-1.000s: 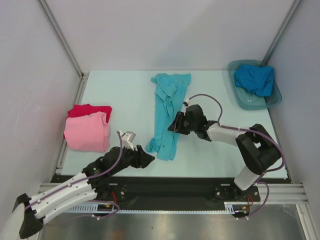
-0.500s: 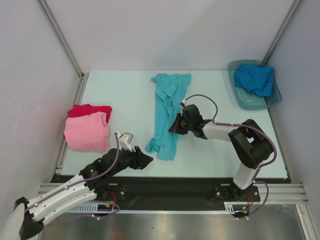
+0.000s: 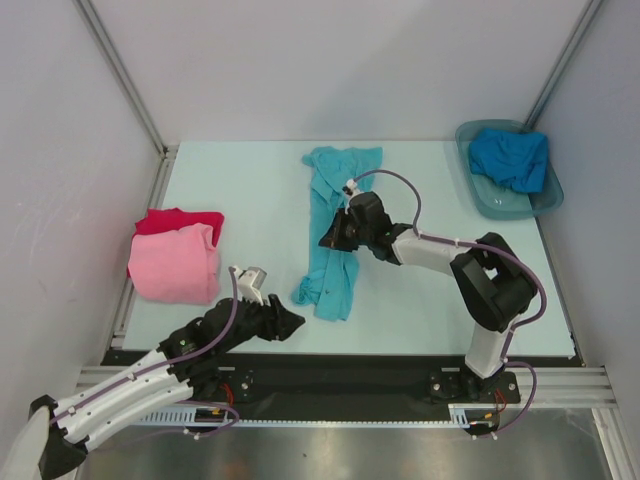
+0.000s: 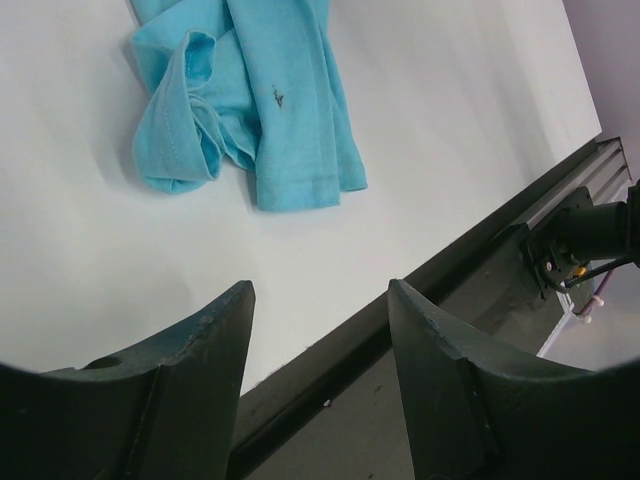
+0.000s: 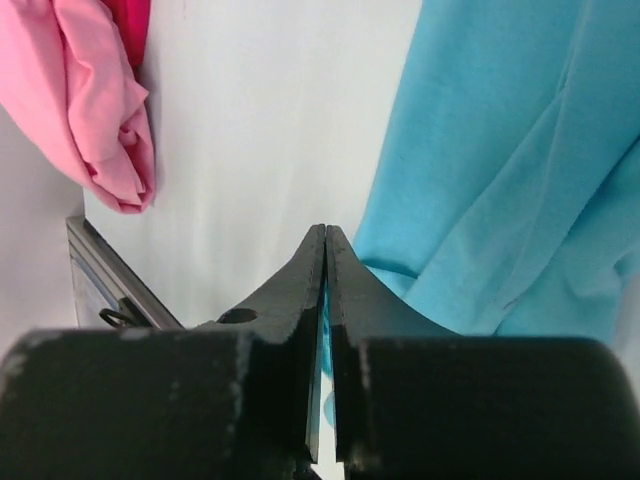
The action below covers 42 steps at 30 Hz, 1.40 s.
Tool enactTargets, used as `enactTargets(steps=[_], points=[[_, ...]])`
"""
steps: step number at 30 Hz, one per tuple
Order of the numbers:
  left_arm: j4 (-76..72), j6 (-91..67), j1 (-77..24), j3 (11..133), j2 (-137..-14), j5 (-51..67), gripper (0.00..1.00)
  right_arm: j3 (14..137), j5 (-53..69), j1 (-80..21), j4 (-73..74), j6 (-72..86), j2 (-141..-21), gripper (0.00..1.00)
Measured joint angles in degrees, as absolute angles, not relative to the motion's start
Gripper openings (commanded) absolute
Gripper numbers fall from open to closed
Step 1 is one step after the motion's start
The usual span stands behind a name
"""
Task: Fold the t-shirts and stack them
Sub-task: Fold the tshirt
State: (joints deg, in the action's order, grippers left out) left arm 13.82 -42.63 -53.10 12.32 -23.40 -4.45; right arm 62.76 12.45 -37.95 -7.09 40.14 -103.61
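A turquoise t-shirt lies lengthwise in a long strip at the table's middle. My right gripper is over the strip's middle, jaws shut, with nothing between them. My left gripper hovers open and empty near the front edge, just short of the strip's near end. A folded pink t-shirt rests on a red t-shirt at the left. A deeper blue t-shirt is crumpled in the tub.
The grey translucent tub stands at the back right corner. A dark metal rail runs along the table's front edge under my left gripper. Grey walls close in the table on three sides.
My right gripper closed at the turquoise strip's right edge, then moved left and slightly back over the strip. The left arm barely shifted.
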Motion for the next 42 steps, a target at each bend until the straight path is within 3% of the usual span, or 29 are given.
enactTargets(steps=[1,4,12,28,42], points=[[13.89,-42.61,-53.1,12.32,-23.4,-4.43,0.61,62.87,12.45,-38.0,-7.14,40.03,-103.59,0.2],[13.93,-42.63,-53.15,12.32,-23.53,-4.45,0.62,62.48,12.36,-37.98,-6.42,39.27,-103.59,0.3],[13.89,-42.63,-53.15,12.32,-24.58,-4.45,0.62,57.3,12.49,-35.03,-5.85,38.72,-102.52,0.37],[13.87,-42.65,-53.52,12.32,-25.41,-4.58,0.61,65.98,14.98,-29.71,-2.35,36.25,-102.32,0.34],[13.87,-42.65,-53.52,12.29,-25.61,-4.62,0.61,64.47,16.23,-28.84,-1.96,36.12,-103.42,0.3]])
